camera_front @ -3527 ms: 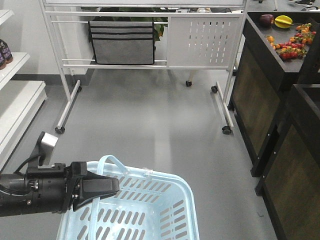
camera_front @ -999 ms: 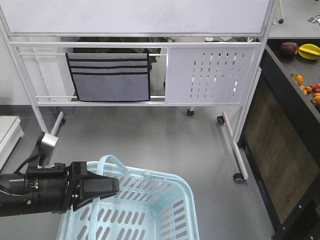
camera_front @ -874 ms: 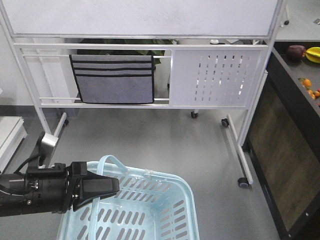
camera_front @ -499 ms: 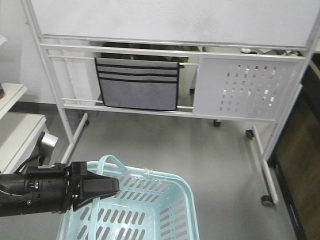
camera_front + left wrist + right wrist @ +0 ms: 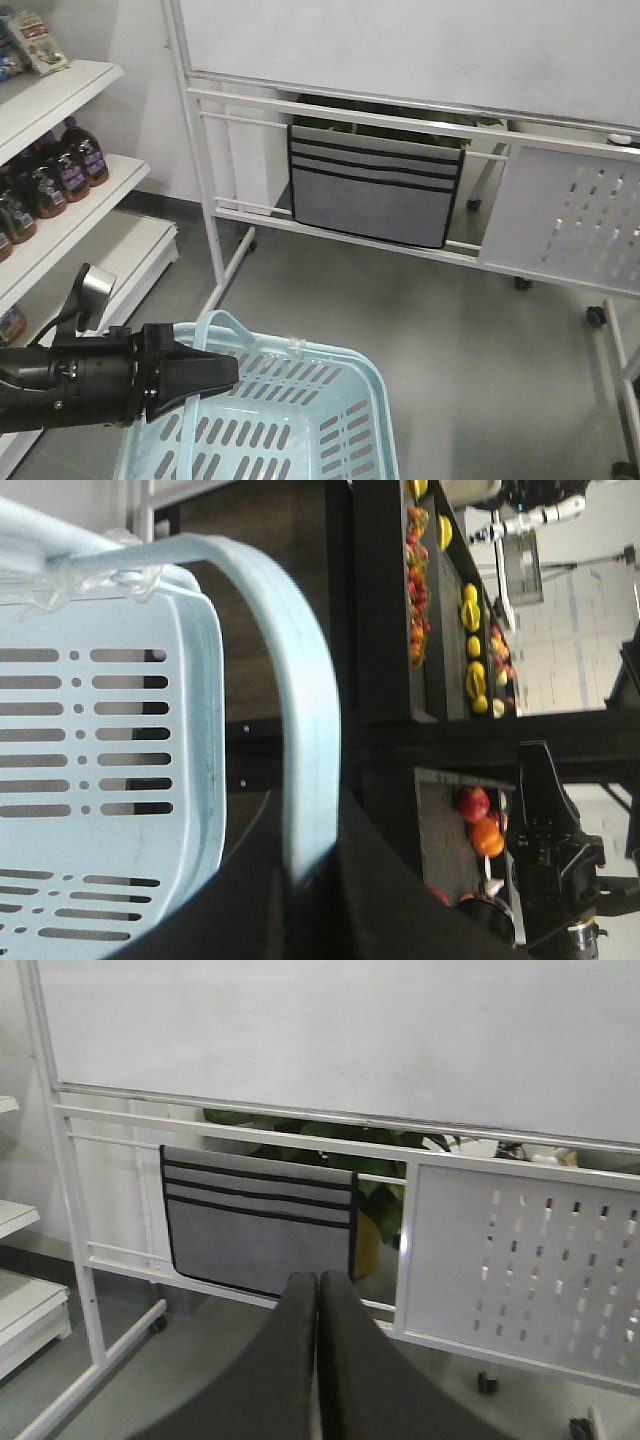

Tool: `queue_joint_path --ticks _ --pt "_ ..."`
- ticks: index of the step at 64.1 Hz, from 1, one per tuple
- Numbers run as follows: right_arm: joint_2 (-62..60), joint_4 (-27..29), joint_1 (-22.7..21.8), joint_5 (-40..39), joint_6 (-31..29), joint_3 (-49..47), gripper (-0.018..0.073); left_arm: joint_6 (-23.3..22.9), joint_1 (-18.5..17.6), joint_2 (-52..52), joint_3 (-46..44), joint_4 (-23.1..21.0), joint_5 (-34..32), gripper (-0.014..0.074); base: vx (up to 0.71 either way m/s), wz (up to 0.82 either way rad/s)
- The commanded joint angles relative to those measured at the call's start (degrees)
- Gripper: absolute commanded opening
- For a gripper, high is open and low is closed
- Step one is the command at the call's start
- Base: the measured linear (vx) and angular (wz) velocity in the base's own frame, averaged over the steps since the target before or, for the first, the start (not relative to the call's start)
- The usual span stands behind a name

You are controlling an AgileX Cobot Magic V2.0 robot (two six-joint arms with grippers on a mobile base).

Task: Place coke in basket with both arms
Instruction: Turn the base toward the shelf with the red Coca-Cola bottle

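The light blue basket (image 5: 350, 372) sits at the bottom of the front view, its slotted sides facing up. My left gripper (image 5: 226, 372) reaches in from the left and is shut on the basket's hinged handle (image 5: 214, 324). In the left wrist view the handle (image 5: 305, 710) runs down between the two dark fingers (image 5: 390, 900), beside the slotted basket wall (image 5: 100, 780). My right gripper (image 5: 318, 1285) is shut with nothing in it, held above the grey floor and facing the whiteboard stand. The coke is out of view.
A white wheeled whiteboard stand (image 5: 400, 110) crosses the back, holding a grey pocket organiser (image 5: 370, 195) and a perforated panel (image 5: 570, 215). White shelves (image 5: 70, 110) with dark bottles (image 5: 60, 172) line the left. Grey floor (image 5: 430, 320) lies between them and the basket.
The whole view has swung left: the whiteboard stand slid right, the dark fruit counter left the front view, and shelves with bottles came in. The left gripper still holds the handle.
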Motion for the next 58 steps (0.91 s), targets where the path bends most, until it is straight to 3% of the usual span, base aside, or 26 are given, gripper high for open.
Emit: queue_joint_path --ticks 1,58 --pt "-1.01 -0.1 -0.01 -3.88 -0.24 0.63 -0.0009 0.09 -0.13 -1.82 -1.12 -5.14 3.9 -0.0006 0.13 0.43" --pt "-1.01 -0.1 -0.01 -3.88 -0.24 0.63 -0.0009 0.09 -0.13 -1.82 -1.12 -5.14 3.9 -0.0006 0.12 0.46"
